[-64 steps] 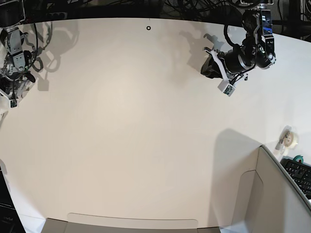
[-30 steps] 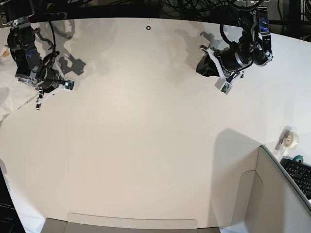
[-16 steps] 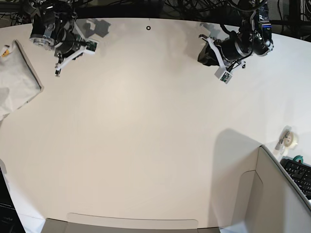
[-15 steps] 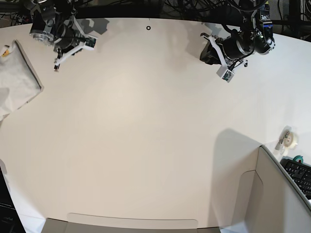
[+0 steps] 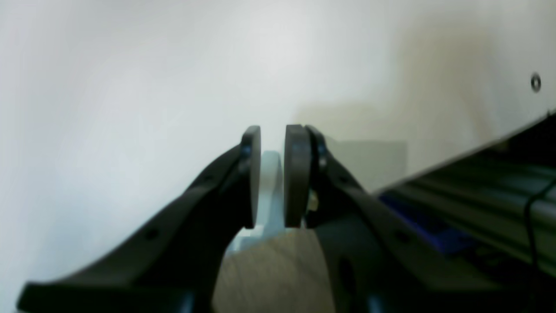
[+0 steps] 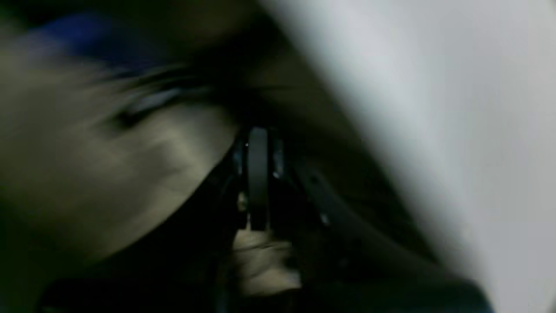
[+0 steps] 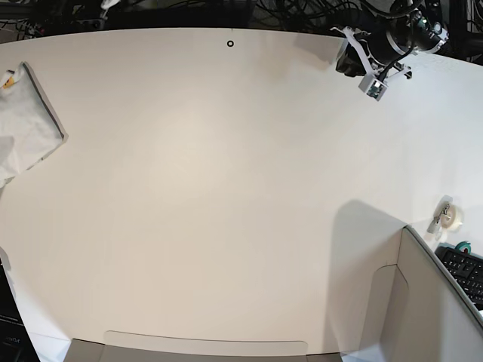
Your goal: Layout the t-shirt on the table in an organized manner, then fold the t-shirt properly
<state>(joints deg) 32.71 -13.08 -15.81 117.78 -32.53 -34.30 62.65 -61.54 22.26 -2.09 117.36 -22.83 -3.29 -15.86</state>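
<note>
Base view first: your table (image 7: 226, 188) is basically bare, and the shirt (image 7: 26, 124) is folded flat at its far left edge, part hanging off, same spot as half a second ago. What's changed is the arms. Your right one has swung almost out of this view, and the left gripper (image 7: 349, 59) has pulled back to the top right corner, well away from the shirt. Left wrist cam shows its jaws slightly apart, holding nothing. Right gripper (image 6: 258, 178) is pressed together, empty. So I'd say the shirt is already folded and set aside.
</note>
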